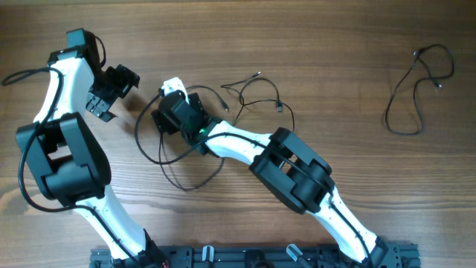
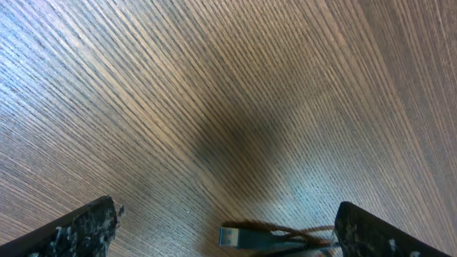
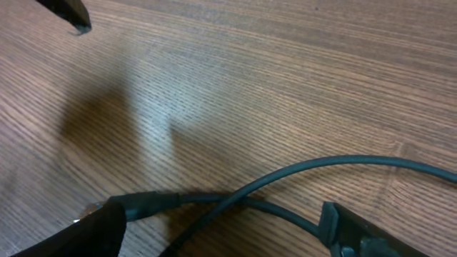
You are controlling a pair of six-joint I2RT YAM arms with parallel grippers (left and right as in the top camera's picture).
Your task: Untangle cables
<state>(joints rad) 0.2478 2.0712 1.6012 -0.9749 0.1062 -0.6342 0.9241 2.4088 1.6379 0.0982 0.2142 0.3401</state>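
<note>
Because the knot sits around the middle of the worktop (image 1: 335,37), somewhat toward its far edge, both arms lean in over it from the near edge. The right gripper (image 3: 218,218) hangs low over the cables (image 3: 314,164), its jaws spread wide, with one black cord running across the gap between them and a second strand crossing it. Nothing is pinched, so I'd call it released, set astride the cord so that closing would catch that one strand and not the whole bunch. The left gripper (image 2: 225,221) is on the left-edge side of the tangle, likewise fully spread and holding nothing. A small metal plug (image 2: 239,238) lies on the wood between its fingers. That looks a sensible spot to me, since a free end is what has to be drawn out through the loops. One lone cable (image 1: 387,115) lies in a loose loop near the far right corner, well apart from the rest, and reads as already sorted. The others are looped over each other, so I judge most of the job remains.
</note>
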